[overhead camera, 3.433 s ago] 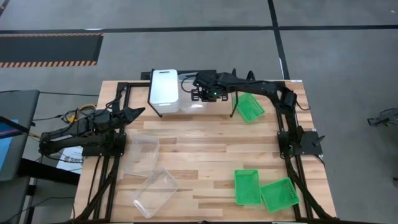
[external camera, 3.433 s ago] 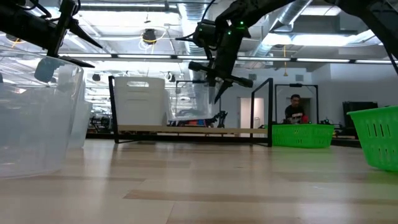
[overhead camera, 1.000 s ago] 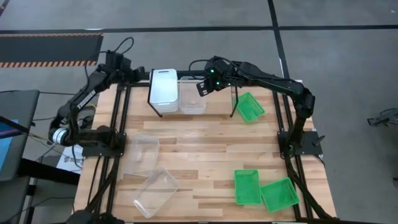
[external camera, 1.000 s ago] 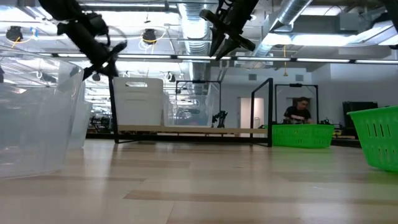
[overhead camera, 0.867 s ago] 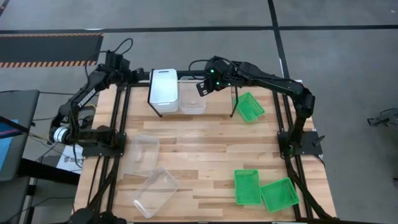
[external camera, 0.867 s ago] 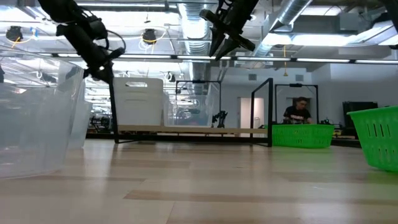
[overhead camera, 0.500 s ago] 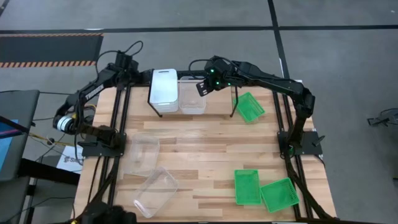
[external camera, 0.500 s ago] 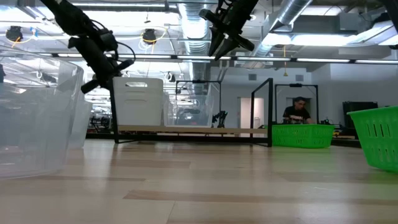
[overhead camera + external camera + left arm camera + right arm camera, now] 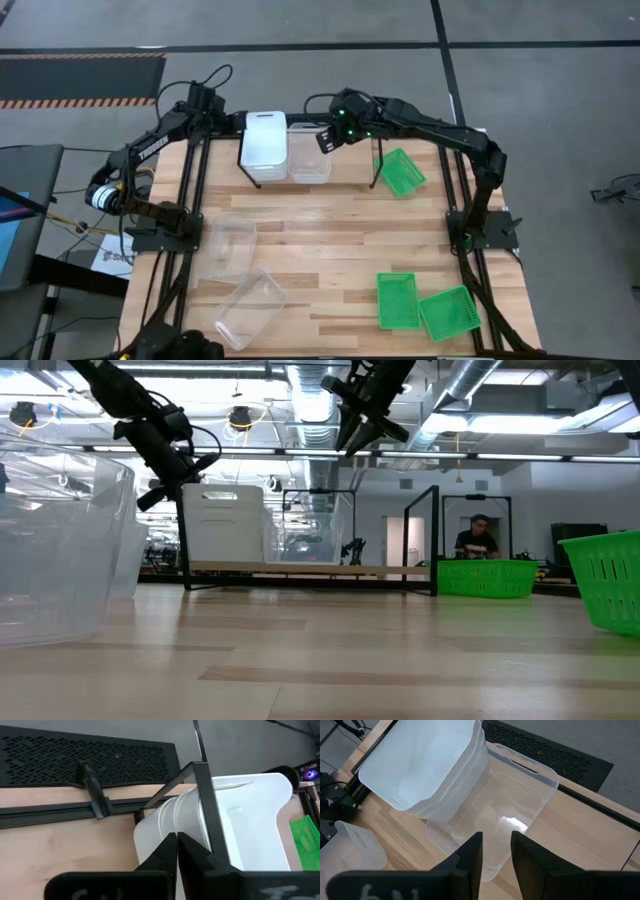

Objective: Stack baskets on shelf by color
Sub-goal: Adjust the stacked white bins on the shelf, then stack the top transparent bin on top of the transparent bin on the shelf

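Shelf (image 9: 300, 135): low black-legged rack at the far edge of the table; bears a white basket stack (image 9: 265, 146) at its left end and one clear basket (image 9: 309, 155) just beside it, touching or nearly so.
Clear baskets, loose: two on the near-left of the table, one (image 9: 228, 244) upright, the other (image 9: 250, 306) nearer the front edge and turned at an angle.
Green baskets: one (image 9: 402, 172) just right of the shelf; two (image 9: 397, 299) (image 9: 448, 312) side by side at the near-right corner.
Left gripper (image 9: 205, 100): raised beside the shelf's left end, near the white stack; fingers pressed together, holding nothing.
Right gripper (image 9: 496, 851): poised above the clear basket on the shelf; fingers parted by a narrow gap, apparently empty, though the tips are hard to read.
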